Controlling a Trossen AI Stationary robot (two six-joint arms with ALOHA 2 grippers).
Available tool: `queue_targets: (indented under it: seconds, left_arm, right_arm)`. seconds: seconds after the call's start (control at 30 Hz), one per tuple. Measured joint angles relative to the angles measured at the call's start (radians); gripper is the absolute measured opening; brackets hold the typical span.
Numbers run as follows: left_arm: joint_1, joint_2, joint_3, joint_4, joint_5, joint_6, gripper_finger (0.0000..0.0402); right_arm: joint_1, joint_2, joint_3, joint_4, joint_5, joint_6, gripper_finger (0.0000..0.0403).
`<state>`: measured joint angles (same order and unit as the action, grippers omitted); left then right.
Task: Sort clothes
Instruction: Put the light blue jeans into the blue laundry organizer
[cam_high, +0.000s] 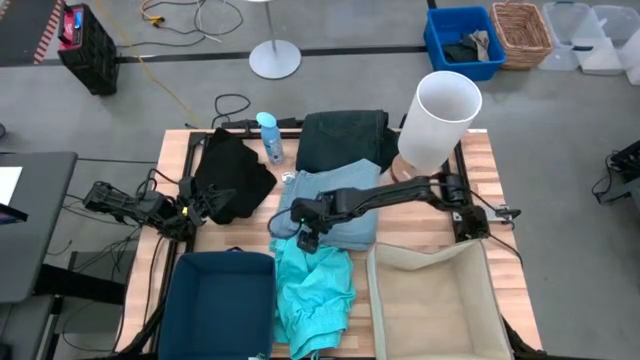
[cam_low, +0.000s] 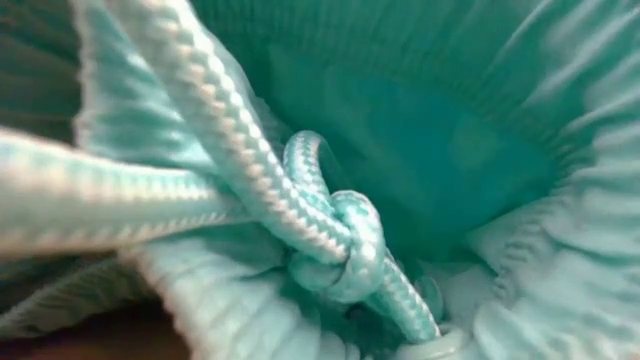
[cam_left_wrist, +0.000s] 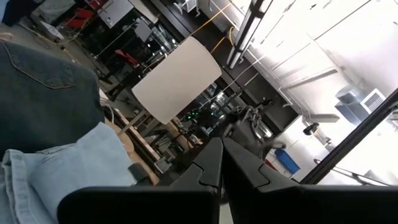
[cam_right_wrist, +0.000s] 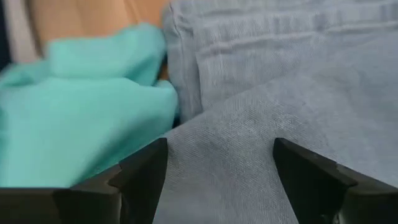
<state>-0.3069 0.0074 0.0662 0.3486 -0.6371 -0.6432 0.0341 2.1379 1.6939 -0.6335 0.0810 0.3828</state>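
Above the pale blue garment (cam_right_wrist: 280, 93), beside the turquoise garment's (cam_right_wrist: 81, 118) edge, the right gripper (cam_right_wrist: 221, 168) stands spread, empty.

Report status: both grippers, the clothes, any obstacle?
Right gripper open over pale blue garment. Left gripper shut, at table's left edge. Turquoise garment adjacent. Nothing blocking.

You're looking at two dark, near-black jointed arms with exposed black cables looped round their bases. The right gripper (cam_right_wrist: 221, 177) shows two matte black, wedge-shaped fingers; the left gripper (cam_left_wrist: 222, 163) has slim black fingers tapering to points.
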Motion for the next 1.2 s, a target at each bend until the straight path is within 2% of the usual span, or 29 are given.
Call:
queue_targets:
  seconds: [0.27,0.47,0.6,0.77,1.03,1.1,1.2]
  left_arm:
    - [0.0,0.0,0.0,-0.001,0.0,0.001,0.0006]
    - [0.0,0.0,0.0,-0.001,0.0,-0.007,0.0006]
    - [0.0,0.0,0.0,-0.001,0.0,-0.008,0.0006]
    - [0.0,0.0,0.0,-0.002,0.0,-0.008,0.0006]
    - [0.0,0.0,0.0,-0.003,0.0,-0.008,0.0006]
    - [0.0,0.0,0.0,-0.006,0.0,-0.008,0.0006]
    - [0.0,0.0,0.0,-0.021,0.0,-0.01,0.0006]
  right_arm:
    - [0.003,0.118,0.006,0.002,0.094,-0.033,0.0312]
    - [0.001,0.147,0.007,0.006,0.098,-0.034,0.0306]
    - [-0.009,0.147,0.005,0.01,0.091,-0.033,0.0282]
    - [-0.014,0.147,0.005,-0.011,0.08,-0.033,0.021]
    - [-0.017,0.147,0.004,-0.014,0.05,-0.032,0.003]
    - [-0.017,0.147,0.004,-0.015,0.046,-0.025,0.0013]
    - [-0.018,0.142,0.004,-0.017,0.046,0.009,0.0011]
